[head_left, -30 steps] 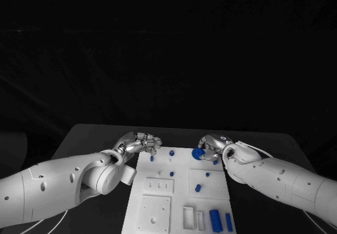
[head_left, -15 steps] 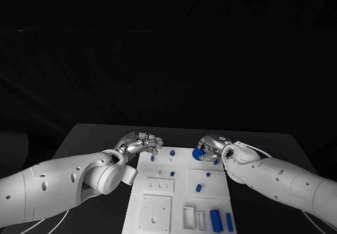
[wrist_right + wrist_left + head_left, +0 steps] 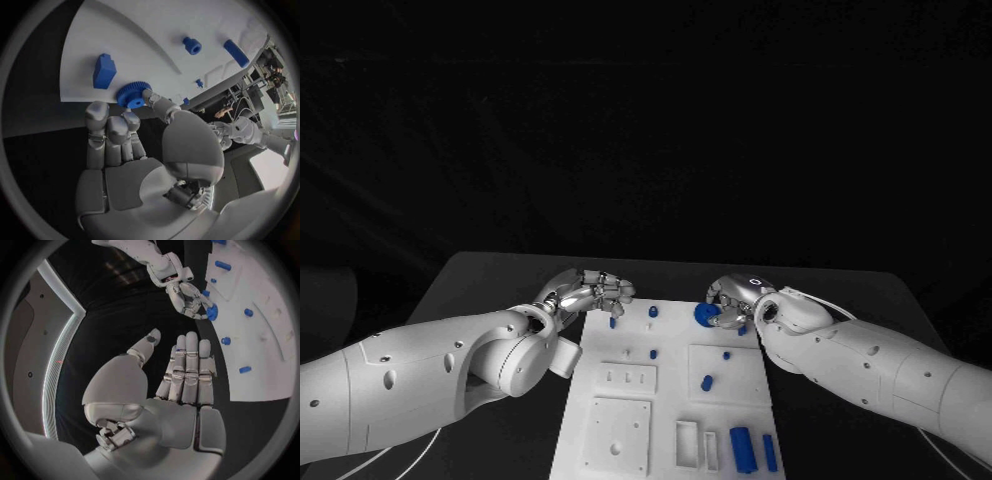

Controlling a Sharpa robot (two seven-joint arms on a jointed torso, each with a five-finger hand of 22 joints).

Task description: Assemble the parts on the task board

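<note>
The white task board (image 3: 629, 412) lies in the middle of the table, with several small blue parts on it. My right hand (image 3: 737, 297) is at the board's far right corner and has a blue gear (image 3: 707, 314) between its part-open thumb and fingers; the toothed gear (image 3: 131, 95) sits at the fingertips just over the board's edge, next to a blue block (image 3: 104, 71). At the board's far left corner, my left hand (image 3: 589, 292) holds nothing. Its fingers (image 3: 187, 371) are stretched out side by side with the thumb apart, beside the board (image 3: 265, 335).
Small blue pegs (image 3: 652, 313) stand along the board's far part, and an oblong blue piece (image 3: 707, 383) lies in the middle right. Two longer blue parts (image 3: 743, 452) lie at the near right corner. White recessed plates (image 3: 616, 438) fill the near left.
</note>
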